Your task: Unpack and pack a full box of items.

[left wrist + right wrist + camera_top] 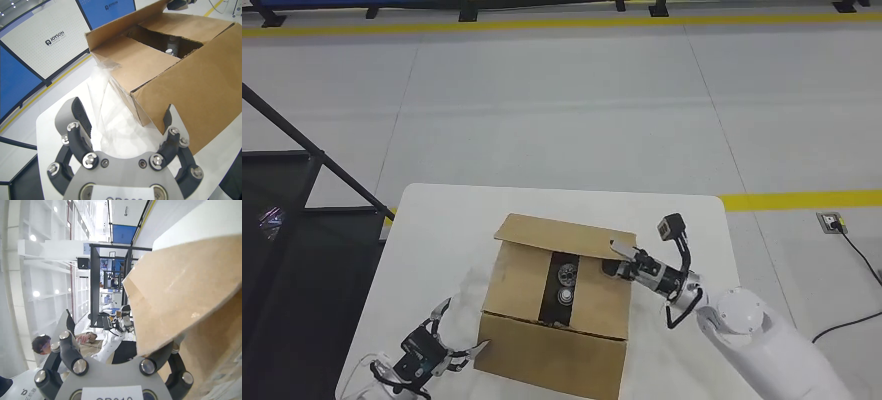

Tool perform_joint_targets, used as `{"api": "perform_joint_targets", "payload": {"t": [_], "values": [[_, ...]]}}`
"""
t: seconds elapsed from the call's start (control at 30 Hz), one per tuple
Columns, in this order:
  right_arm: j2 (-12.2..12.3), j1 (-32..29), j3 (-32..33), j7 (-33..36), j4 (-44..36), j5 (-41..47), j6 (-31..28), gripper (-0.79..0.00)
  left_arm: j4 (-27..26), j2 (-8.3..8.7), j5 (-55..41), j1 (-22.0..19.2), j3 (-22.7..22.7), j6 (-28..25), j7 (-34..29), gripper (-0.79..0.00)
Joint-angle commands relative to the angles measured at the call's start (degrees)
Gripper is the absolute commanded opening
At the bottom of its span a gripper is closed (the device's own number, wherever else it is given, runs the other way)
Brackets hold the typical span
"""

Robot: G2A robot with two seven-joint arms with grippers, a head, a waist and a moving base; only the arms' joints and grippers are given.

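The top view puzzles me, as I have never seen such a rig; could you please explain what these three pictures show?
It is a two-armed robot at a white table. One camera looks down from above its arms; the other two sit on its wrists. On the table stands a cardboard box, partly open, with bottles inside. The left claw hangs open by a box corner, holding nothing. The right claw is open around the edge of a raised flap.

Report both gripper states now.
Left gripper: open, holding nothing, beside a corner of the cardboard box.
Right gripper: open around the edge of the box flap, not clamped on it.
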Motion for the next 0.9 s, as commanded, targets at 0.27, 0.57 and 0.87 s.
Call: {"api": "perform_joint_targets", "payload": {"t": [0.27,0.57,0.87], "values": [[-5.0,8.6,-3.3,-14.2,9.7,-11.3,-0.9,0.0,0.4,0.31,0.2,0.6,-0.5,0.2,1.3,0.0],[-10.9,16.6,-8.1,-14.2,24.5,-11.1,0.1,0.0,0.9,0.54,1.0,0.9,0.0,0.2,1.7,0.0],[-15.0,20.2,-9.4,-10.7,34.0,-9.3,1.7,0.0,1.3,0.75,2.2,0.7,1.0,0.1,1.5,0.0]]}}
